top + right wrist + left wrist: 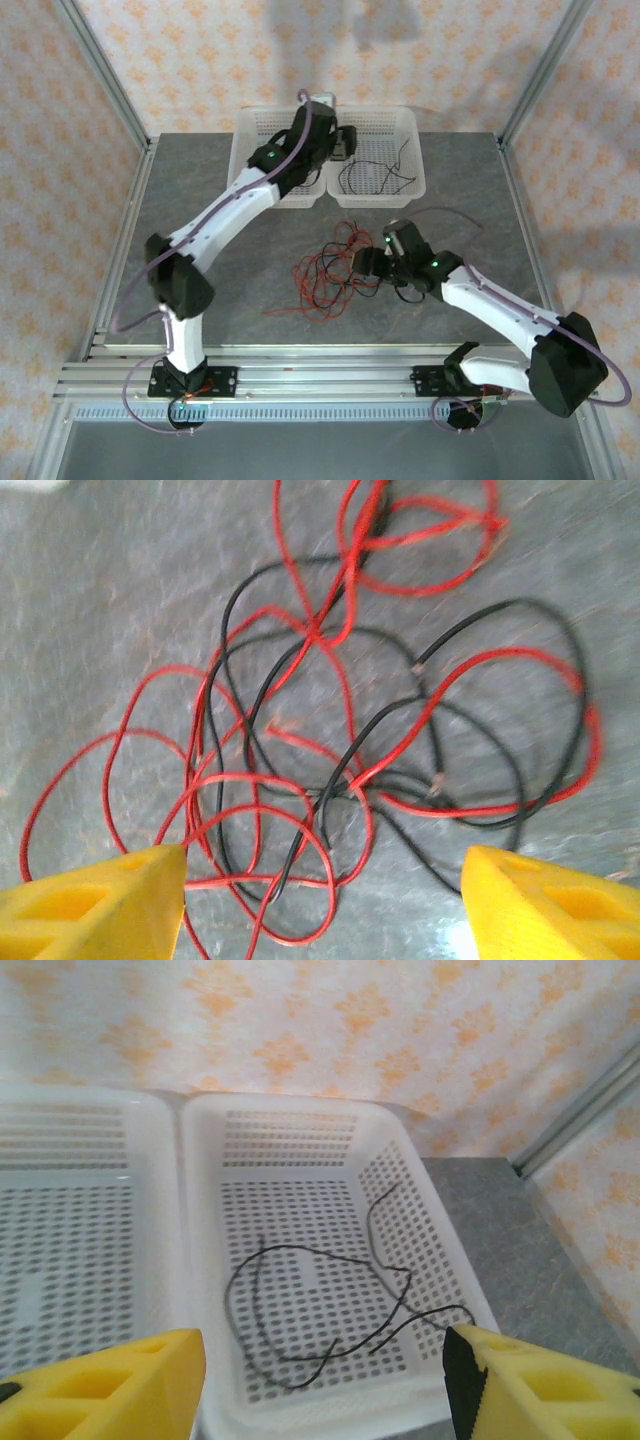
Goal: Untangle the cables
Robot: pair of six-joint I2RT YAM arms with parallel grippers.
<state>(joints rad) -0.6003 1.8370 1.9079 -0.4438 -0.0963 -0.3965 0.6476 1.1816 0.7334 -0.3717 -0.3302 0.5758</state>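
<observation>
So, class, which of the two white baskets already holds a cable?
The right basket: two black cables lie inside it; the left basket's visible floor shows none.

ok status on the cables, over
Left pincer open over right basket, two black cables inside. Right pincer open above red-and-black tangle on table. Strands heavily crossed, nothing else in the way.

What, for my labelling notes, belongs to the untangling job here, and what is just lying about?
Job: tangled red and black cables on the table; loose black cables in the right-hand basket.
Lying about: left-hand basket; aluminium frame post.
</observation>
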